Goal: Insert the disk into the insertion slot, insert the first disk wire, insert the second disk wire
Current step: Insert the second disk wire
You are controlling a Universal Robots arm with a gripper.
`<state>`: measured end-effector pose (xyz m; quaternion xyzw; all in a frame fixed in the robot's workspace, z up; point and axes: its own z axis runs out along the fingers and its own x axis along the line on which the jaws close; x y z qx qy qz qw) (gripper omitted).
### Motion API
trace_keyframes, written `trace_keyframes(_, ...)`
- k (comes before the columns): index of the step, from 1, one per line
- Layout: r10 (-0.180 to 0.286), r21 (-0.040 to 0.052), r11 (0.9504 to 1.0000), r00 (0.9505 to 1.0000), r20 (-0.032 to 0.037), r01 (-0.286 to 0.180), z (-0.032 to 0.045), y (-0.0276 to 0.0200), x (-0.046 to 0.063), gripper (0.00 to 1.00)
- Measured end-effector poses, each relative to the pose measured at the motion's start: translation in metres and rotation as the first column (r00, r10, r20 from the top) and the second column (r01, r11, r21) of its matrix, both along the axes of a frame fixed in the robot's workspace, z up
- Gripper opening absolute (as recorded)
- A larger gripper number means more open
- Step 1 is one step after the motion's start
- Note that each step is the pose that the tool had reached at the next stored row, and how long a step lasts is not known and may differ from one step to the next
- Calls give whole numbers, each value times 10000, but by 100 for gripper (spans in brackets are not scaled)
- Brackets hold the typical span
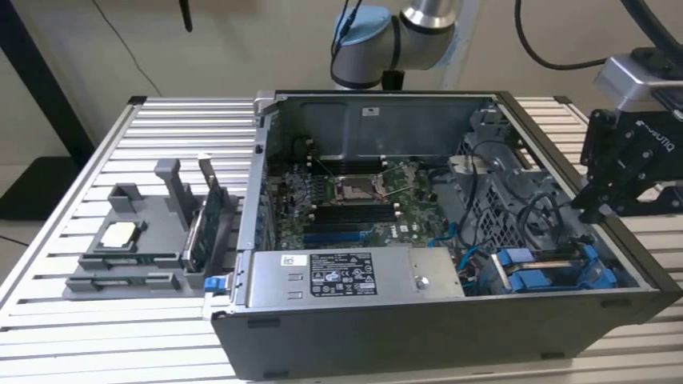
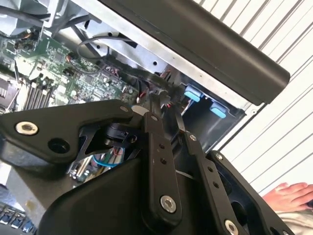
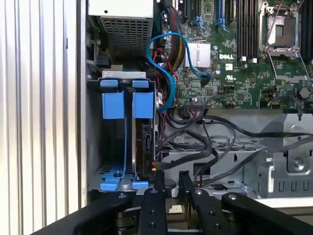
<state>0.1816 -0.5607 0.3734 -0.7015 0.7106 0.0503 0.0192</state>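
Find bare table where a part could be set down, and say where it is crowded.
Free: the slatted table between the grey plastic holder and the far edge, and the strip on that holder's near side, beside the computer case. Crowded: inside the case around the drive bay, packed with cables.

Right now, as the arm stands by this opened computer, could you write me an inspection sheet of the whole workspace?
Surface: slatted metal table, carrying the open computer case.
Job's things: insertion slot with blue rails; a dark drive-like unit stands inside, cannot tell if it is the disk.
Clutter: grey plastic holder with small parts, beside the case.
Grippers: gripper hangs by the case's edge, near the slot.
Cables: blue cable loops from the board; black cables run across the case.
Surroundings: a person's hand beyond the case.
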Motion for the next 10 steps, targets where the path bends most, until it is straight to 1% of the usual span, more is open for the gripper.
trace_keyframes(3, 0, 1, 10000, 10000, -68, 0, 6, 1, 48, 26)
trace_keyframes(6, 7, 1, 10000, 9999, -107, -7, 6, 1, 136, 26)
trace_keyframes(10, 15, 2, 10000, 9999, -119, -15, 5, 1, 205, 26)
